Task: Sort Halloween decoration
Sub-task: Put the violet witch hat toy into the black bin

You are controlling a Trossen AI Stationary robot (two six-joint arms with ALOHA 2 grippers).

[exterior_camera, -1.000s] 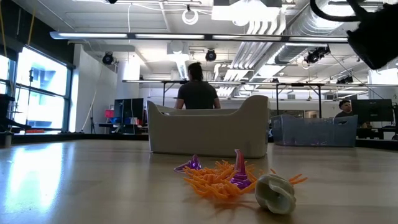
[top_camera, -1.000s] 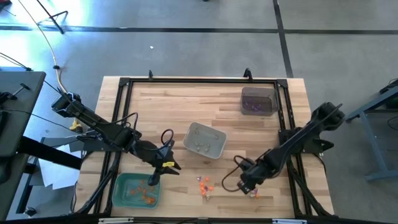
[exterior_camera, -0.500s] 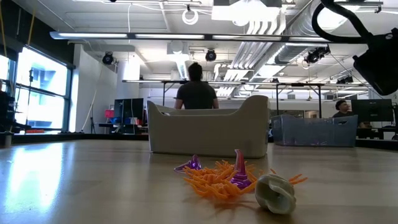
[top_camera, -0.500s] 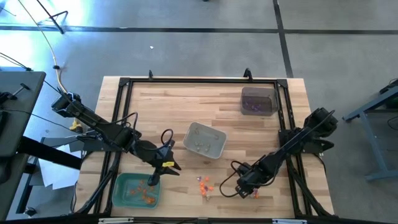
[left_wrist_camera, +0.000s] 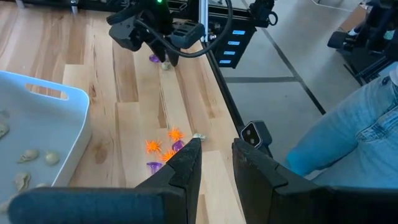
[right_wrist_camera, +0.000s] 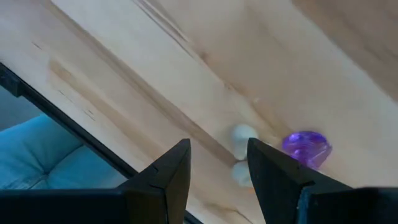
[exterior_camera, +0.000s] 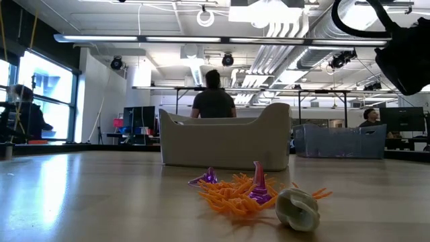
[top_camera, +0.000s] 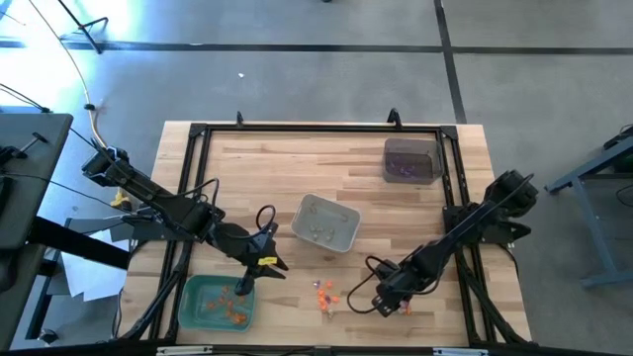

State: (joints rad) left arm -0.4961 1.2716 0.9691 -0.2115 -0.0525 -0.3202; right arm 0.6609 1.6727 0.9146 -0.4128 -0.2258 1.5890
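A small pile of Halloween decoration, orange spiky pieces with purple ones and a pale one, lies on the wood near the front edge. My right gripper stands open just above a few more trinkets to the right of the pile, pale, purple and orange. Its fingers point steeply down, and the pale piece lies just ahead of the gap. My left gripper is open with nothing between its fingers, held above the wood to the right of the green tray, which holds orange pieces.
A white tray with pale pieces stands at mid-table, and a dark tray with purple pieces at the far right. A black frame runs around the table. People show in the room beyond.
My right gripper has sunk a little and drifted slightly toward the table's left and near edge, closing in on the pale, purple and orange trinkets, and has stayed open. No trinket has moved.
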